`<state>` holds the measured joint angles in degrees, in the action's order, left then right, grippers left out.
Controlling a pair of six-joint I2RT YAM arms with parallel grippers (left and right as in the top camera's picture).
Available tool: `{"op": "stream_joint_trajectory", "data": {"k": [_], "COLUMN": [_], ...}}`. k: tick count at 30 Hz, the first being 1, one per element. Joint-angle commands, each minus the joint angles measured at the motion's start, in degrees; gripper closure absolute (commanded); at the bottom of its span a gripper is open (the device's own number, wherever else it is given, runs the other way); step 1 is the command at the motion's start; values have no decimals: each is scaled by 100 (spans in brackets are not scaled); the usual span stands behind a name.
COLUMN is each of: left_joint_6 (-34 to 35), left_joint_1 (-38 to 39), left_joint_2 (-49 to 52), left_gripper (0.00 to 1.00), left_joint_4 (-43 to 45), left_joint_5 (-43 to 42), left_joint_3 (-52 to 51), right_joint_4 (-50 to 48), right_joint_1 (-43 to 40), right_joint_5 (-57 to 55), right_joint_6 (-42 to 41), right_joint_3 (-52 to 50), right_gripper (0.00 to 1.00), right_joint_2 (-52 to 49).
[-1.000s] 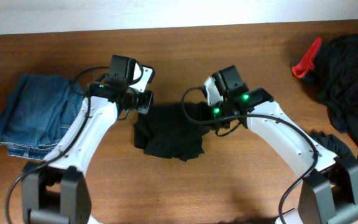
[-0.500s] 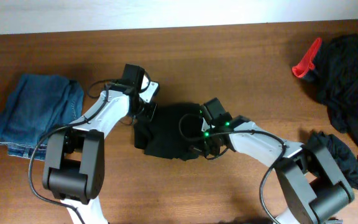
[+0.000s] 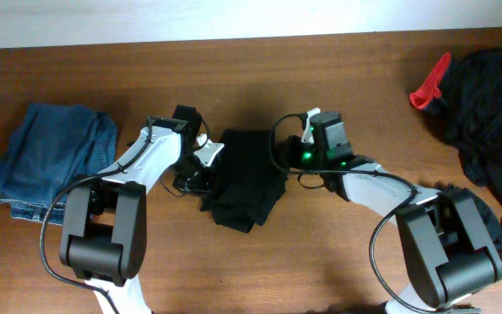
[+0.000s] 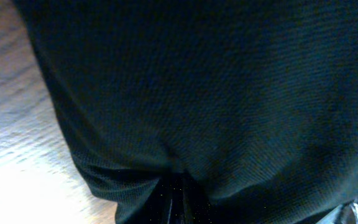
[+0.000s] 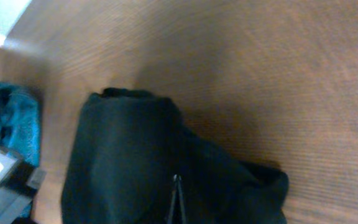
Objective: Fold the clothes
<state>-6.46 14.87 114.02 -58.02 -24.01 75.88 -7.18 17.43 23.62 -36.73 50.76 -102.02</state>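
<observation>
A folded black garment (image 3: 247,181) lies mid-table, narrow and tilted. It fills the left wrist view (image 4: 216,93) and shows in the right wrist view (image 5: 129,168). My left gripper (image 3: 202,167) is at its left edge; its fingers (image 4: 176,200) are shut with the fabric gathered into them. My right gripper (image 3: 296,157) is at the garment's right edge. Its fingers (image 5: 176,184) are pressed together to a point over the cloth, and I see no fabric between them. No logo shows.
Folded blue jeans (image 3: 50,157) lie at the left and show as a teal patch (image 5: 5,118) in the right wrist view. A heap of black clothes (image 3: 491,113) with a red piece (image 3: 430,83) sits at the far right. More black cloth (image 3: 482,214) lies by the right arm's base.
The garment went from a wide spread to a narrower, tilted fold. My left gripper moved down to its left edge. My right gripper swung down, then back up to the right edge.
</observation>
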Motion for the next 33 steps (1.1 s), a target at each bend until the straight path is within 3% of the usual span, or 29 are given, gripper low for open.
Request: {"op": "stream_joint_trajectory", "data": {"k": [1,3,7,10,12,15,17,22,33], "left_joint_6": [-50,-48,20,188,197,210,203,-59,-205], "left_joint_1": [31,0,-162,-363,-507,-686,-754,-741,-737], "left_joint_2": [-212,-378,-861,-1121,-1167,-1093,-946,-267,863], "left_gripper": [92,91,79,51,39,14,5,1,1], "left_joint_4": [144,295,551,728,850,1027,1189,1499,1773], "left_joint_5": [-278,-275,-50,284,280,225,-26,-1137,-2557], "left_joint_3": [4,4,4,4,4,2,2,2,2], "right_joint_4": [28,199,894,1438,1757,2216,2476,3051,3032], "right_joint_1": [-142,-197,-258,-284,-284,-284,-284,-282,-278], "right_joint_5": [999,1193,1237,1237,1239,1215,1211,1174,1174], "right_joint_6": [671,669,671,678,767,802,800,802,1145], "right_joint_3": [70,83,140,210,245,284,284,284,284], "right_gripper": [91,88,86,78,74,56,47,39,39], "right_joint_2": [-35,-24,55,107,127,138,138,138,138]}}
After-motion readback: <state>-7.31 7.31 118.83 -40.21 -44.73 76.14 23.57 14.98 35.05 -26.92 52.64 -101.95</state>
